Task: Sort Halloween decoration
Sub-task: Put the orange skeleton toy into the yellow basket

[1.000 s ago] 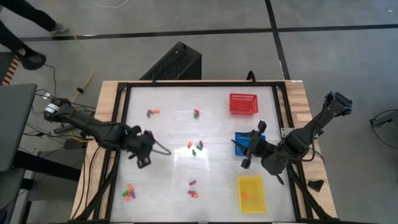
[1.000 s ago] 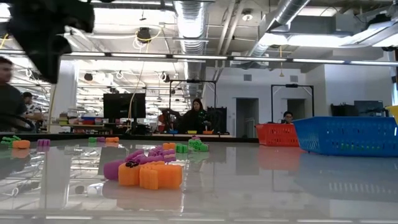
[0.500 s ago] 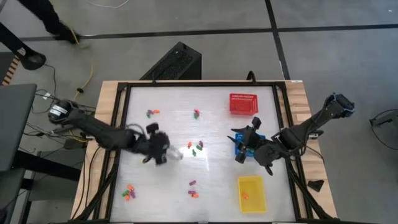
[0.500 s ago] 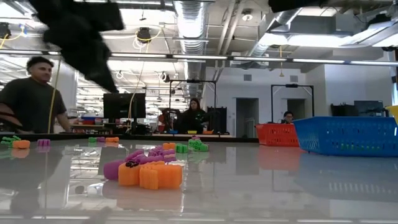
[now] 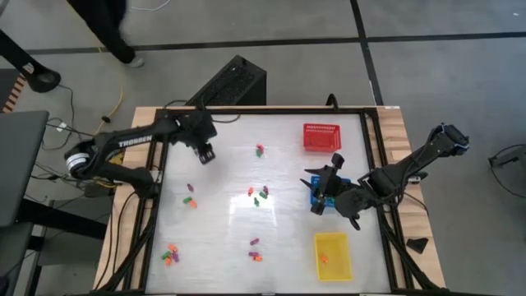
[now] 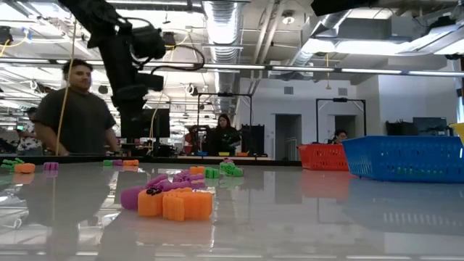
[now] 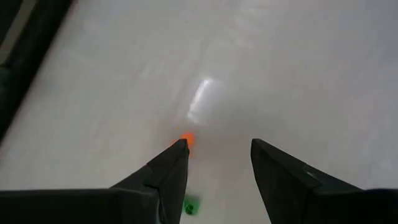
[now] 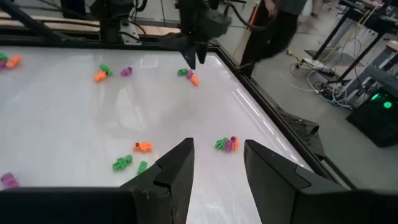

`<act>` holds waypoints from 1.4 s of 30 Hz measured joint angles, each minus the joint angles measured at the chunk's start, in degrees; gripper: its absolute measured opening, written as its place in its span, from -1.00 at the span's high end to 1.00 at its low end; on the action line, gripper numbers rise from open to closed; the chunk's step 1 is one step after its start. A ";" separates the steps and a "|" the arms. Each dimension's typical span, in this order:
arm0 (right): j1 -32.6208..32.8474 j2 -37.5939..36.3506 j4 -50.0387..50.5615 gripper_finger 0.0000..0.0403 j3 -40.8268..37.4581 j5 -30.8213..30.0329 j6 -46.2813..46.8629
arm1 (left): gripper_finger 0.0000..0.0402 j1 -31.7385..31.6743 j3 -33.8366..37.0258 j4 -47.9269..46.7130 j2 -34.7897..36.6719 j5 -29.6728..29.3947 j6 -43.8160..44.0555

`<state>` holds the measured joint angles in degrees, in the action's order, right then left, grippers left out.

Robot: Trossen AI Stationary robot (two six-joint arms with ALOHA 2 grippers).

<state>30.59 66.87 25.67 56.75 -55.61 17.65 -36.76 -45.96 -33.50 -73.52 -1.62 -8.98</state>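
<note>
Left claw (image 5: 205,154) open and empty over my glossy white counter (image 5: 222,238) far-left; right claw (image 5: 316,203) open, empty, beside the blue mesh basket (image 5: 339,182).

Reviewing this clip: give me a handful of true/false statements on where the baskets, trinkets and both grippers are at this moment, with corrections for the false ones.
1. The left gripper is over the far left part of the table, its jaws open and empty. True.
2. The right gripper is shut on a purple trinket. False: its jaws stand apart with nothing between them, beside the blue basket.
3. The red basket sits nearer the far edge than the yellow basket. True.
4. All trinkets are already in baskets. False: several clusters, such as the centre cluster, lie loose on the table.
</note>
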 joint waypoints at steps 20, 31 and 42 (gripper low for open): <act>0.00 0.00 0.95 0.15 0.04 0.28 -1.20 | 0.18 -4.38 -2.95 0.66 -18.89 -4.82 -25.06; 0.00 0.00 1.38 0.15 0.04 0.30 -1.18 | 0.72 -4.75 -3.31 -0.83 -19.60 -3.20 -25.66; 0.17 0.00 2.11 0.15 0.06 4.76 -2.34 | 0.94 -1.56 -10.55 -11.07 -19.61 3.34 -18.35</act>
<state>30.76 66.87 27.78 56.81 -50.85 15.31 -38.32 -56.51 -44.57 -93.14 1.73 -27.33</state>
